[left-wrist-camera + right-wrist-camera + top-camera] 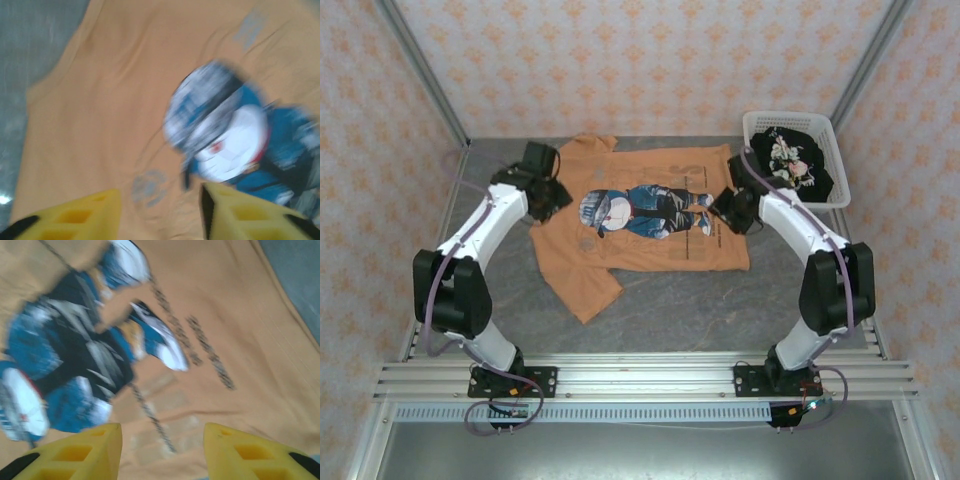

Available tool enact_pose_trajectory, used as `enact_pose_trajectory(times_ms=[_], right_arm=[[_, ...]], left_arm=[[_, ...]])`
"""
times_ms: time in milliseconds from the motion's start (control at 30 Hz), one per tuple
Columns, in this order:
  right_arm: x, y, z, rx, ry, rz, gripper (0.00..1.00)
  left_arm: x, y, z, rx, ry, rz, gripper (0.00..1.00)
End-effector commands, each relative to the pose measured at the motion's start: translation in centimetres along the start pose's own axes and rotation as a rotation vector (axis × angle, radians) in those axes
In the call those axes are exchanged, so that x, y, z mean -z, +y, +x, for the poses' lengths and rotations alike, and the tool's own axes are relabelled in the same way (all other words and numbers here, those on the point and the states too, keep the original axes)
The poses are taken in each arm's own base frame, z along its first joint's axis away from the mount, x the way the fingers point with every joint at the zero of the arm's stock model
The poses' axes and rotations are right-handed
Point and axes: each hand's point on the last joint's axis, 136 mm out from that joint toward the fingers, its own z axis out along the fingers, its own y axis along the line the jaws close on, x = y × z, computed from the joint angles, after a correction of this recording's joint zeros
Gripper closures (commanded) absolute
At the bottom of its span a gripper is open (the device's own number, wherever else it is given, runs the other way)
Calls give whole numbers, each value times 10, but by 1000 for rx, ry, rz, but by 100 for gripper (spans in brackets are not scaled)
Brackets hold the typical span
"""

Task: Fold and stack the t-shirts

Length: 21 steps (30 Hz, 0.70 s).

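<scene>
The light orange-tan t-shirt (pixel 650 255) lies spread flat, print up, in the middle of the grey table. Its blue-and-white chest print (pixel 225 135) faces the cameras. My left gripper (pixel 552 195) hovers over the shirt's left side, near a sleeve. In the left wrist view its yellow fingers (pixel 85 215) stand apart above the cloth with nothing between them. My right gripper (pixel 732 208) hangs over the shirt's right edge, also open (pixel 162 450) above the printed lettering (pixel 210 352). The black t-shirt (pixel 798 162) with the pale floral print lies bunched in the basket.
The white lattice basket (pixel 790 116) stands at the back right corner, close to my right arm. Metal frame posts and patterned walls close in the table. Bare grey tabletop (pixel 720 310) runs along the front of the shirt.
</scene>
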Motion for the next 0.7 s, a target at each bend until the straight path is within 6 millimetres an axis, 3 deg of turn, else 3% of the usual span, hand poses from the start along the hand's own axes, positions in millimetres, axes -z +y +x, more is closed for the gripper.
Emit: enact_pose_trajectory(times_ms=[0,200,367,500,667], right_arm=[[12,-17,14,-8,-29,-10,55],[23,-62,50,0,15,50,54],[23,-86,72,16,59,81,53],[17,-96,78,36,76,103,51],[9,-106,70,25,72,128,49]], left_arm=[[-6,47,48,95,109,-117,70],[11,101,127,78,261,-180,73],[4,119,178,65,345,-163,65],[-12,116,189,108,348,-116,56],[-23,111,195,127,364,-100,53]])
